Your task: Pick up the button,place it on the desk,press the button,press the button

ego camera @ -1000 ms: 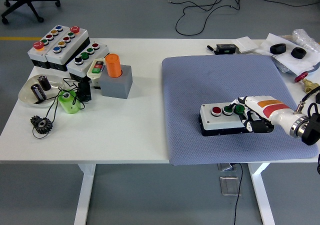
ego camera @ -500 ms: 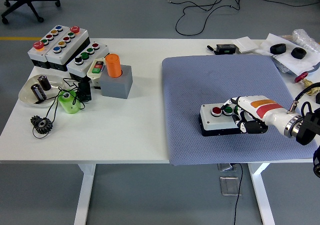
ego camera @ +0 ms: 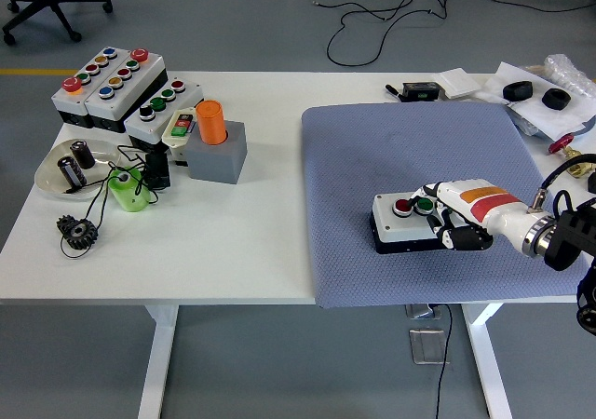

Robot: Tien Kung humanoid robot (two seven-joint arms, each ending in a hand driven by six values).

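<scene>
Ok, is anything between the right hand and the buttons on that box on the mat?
Nothing visible. The right hand already lies over the right end of the button box on the grey mat, fingers at its green button. The red button beside it is uncovered.

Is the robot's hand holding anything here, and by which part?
Nothing is lifted; the right hand rests on the button box at its right end, fingers over the buttons there.
</scene>
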